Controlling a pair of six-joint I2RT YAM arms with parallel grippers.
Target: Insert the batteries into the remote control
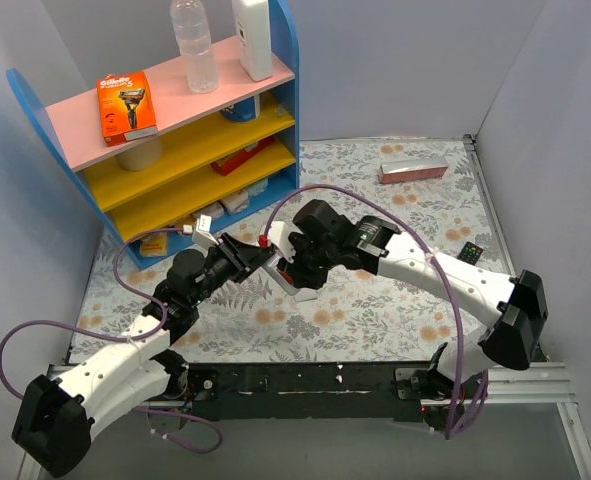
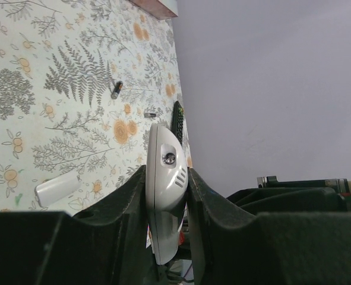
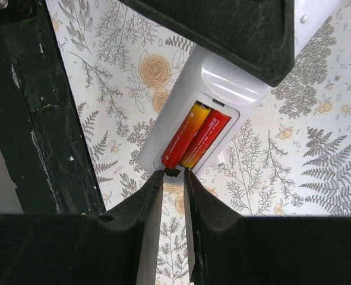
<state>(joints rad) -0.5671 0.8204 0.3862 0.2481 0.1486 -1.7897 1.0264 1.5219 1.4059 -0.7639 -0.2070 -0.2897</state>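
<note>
Two robot arms meet at the centre of the overhead view above a floral table [image 1: 395, 300]. The left gripper [image 2: 165, 171] is clamped on the broad faces of a white remote control [image 3: 223, 83], holding it off the table, apparently so that its open back faces the other arm. In the right wrist view, two red-and-orange batteries [image 3: 196, 135] lie side by side in the open compartment at mid-frame. The right gripper [image 3: 172, 173] sits at the compartment's lower end, fingers drawn almost together, probably nudging a cell home; whether they pinch the small dark piece there is unclear. On the table lie two loose batteries [image 2: 116, 89], one white cover piece [image 2: 56, 189], likely the battery door, and one black remote [image 2: 177, 119].
</note>
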